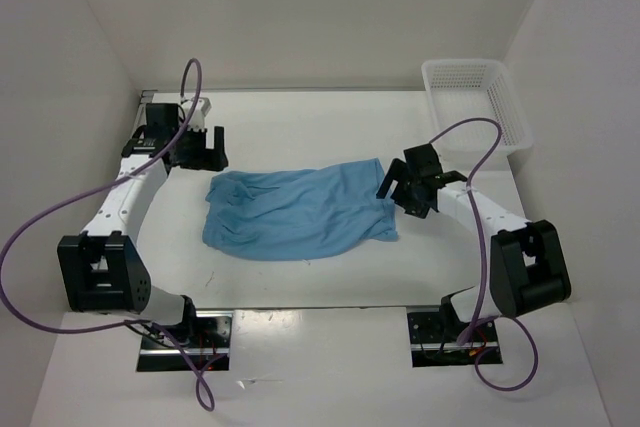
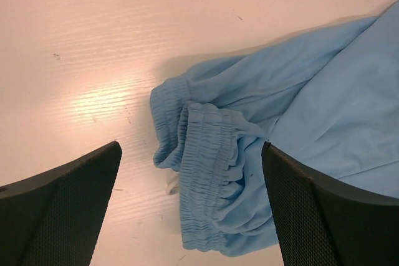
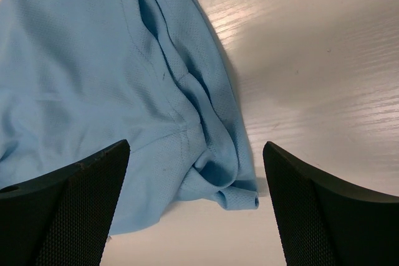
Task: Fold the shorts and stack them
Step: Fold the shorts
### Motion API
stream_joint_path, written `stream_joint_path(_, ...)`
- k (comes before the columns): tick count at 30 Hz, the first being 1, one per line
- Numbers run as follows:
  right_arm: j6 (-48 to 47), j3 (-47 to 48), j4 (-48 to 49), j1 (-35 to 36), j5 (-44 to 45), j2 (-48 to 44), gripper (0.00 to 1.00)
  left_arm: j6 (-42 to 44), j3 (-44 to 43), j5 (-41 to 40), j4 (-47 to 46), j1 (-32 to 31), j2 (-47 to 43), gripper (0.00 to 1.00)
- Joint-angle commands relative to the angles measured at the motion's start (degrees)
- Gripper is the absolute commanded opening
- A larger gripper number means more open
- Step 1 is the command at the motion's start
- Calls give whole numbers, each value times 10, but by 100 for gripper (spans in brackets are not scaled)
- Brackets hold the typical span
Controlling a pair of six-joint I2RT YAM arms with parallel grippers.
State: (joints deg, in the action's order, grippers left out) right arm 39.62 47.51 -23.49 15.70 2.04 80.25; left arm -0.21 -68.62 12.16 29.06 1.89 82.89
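Shorts [image 1: 295,212]: lay rumpled, spread across the middle of the table [image 1: 300,122].
Left end effector [image 2: 190,147]: fingers apart, over the bunched elastic waistband, gripping nothing.
Right end effector [image 3: 196,147]: fingers apart, over the opposite leg hem.

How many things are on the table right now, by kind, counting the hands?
Light blue shorts: 1
White mesh basket: 1
Robot hands: 2 (left hand, right hand, both open)
Total: 4
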Motion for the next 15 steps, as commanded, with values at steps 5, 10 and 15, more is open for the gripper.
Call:
stream_joint_path(5, 6, -1, 22, -1, -9, 7, 92, 2, 59, -18, 53, 33, -25, 100)
stream_joint_path(10, 6, -7, 22, -1, -9, 2, 92, 2, 178, 51, 43, 84, -64, 100)
stream_joint_path(15, -1, -7, 22, -1, -14, -4, 92, 2, 211, 87, -26, 84, -64, 100)
